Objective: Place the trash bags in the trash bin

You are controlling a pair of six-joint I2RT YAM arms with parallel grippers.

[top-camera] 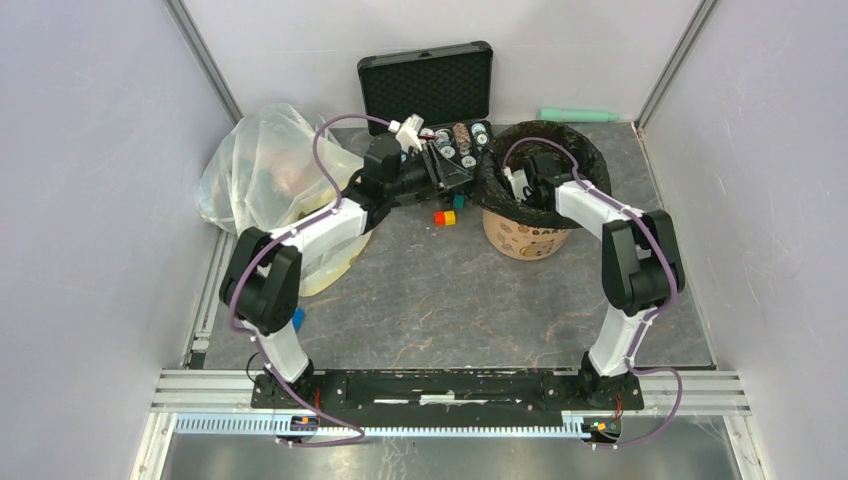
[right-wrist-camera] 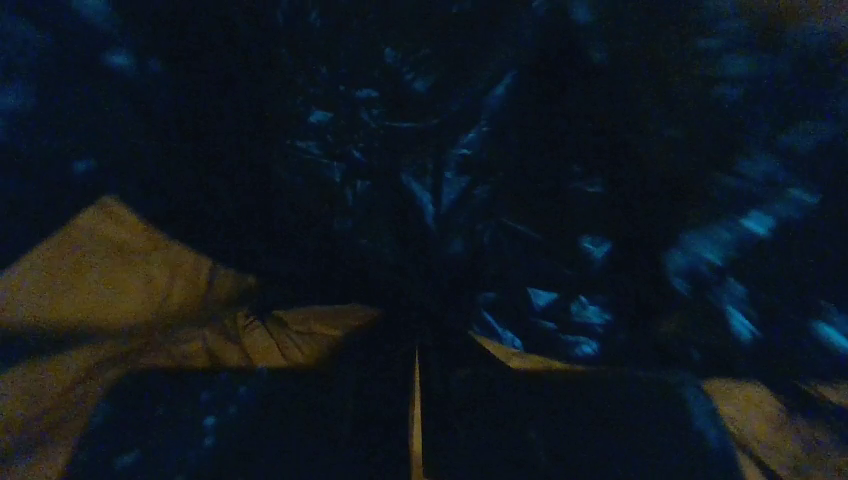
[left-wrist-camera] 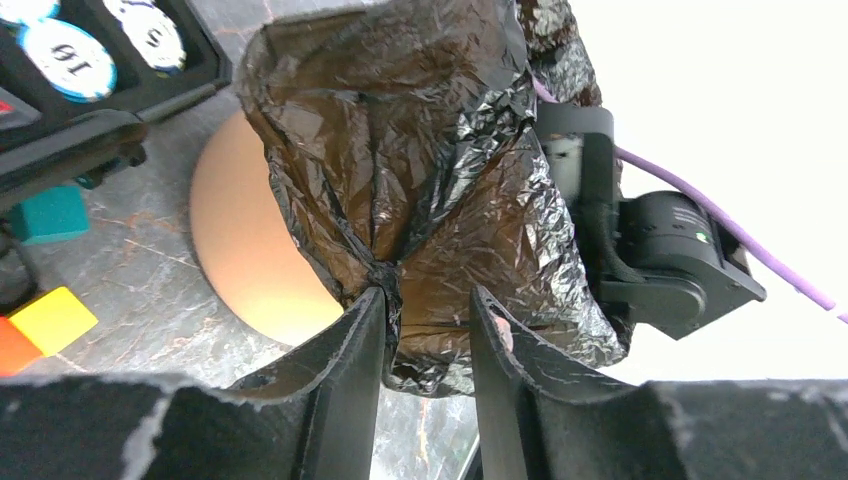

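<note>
Left jaws stand spread, black bag fold between them; right jaws pressed together inside bucket.

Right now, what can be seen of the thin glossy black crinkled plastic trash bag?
The glossy black crinkled plastic bag is opened out and draped over the rim of the round peach-orange plastic bucket, lining its mouth and hanging down outside. Its film looks brownish where light passes through. A bunched fold sits between the parted fingers of the left gripper, touching one. The shut right gripper reaches inside it; whether it pinches plastic cannot be told.
</note>
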